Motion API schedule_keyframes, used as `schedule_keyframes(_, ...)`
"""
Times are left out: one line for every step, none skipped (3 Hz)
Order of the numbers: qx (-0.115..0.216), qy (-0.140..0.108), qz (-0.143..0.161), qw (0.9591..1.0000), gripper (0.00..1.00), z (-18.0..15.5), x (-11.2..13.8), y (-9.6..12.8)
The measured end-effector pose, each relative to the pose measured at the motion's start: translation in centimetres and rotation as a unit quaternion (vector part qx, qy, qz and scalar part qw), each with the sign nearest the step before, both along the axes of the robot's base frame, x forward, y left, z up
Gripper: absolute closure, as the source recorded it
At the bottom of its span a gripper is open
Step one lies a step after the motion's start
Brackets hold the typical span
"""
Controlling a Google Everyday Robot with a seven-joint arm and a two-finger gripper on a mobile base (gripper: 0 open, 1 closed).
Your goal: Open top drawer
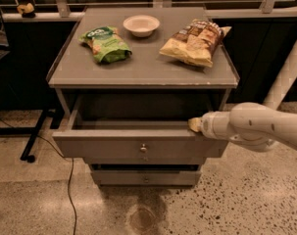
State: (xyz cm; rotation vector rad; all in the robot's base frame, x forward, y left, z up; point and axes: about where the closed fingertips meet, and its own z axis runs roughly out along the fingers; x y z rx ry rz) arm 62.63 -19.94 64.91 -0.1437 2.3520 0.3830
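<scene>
The top drawer (113,143) is seen pulled partway out of the grey cabinet (138,70). The gripper (194,125) is held at the cabinet's right side, against the drawer front's upper edge (its grasp cannot be told). A bowl (141,24), a green bag (105,44) and a chip bag (194,40) are set on the cabinet's top.

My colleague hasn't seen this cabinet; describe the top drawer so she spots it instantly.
Find the grey cabinet with a white bowl on top. The top drawer sits under that surface, the pincer at its front's upper right edge. Compared with the fronts below, it is pulled out farther, wider and taller.
</scene>
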Motion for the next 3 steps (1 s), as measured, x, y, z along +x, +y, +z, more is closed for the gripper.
schedule_keyframes(0.005,0.025,0.000,0.9997,1.00,-0.3,-1.5,-0.1)
schedule_keyframes(0.005,0.025,0.000,0.9997,1.00,-0.1,-1.5,-0.1)
schedule_keyframes(0.001,0.053,-0.002,0.9986,1.00,0.0,-3.0,-0.6)
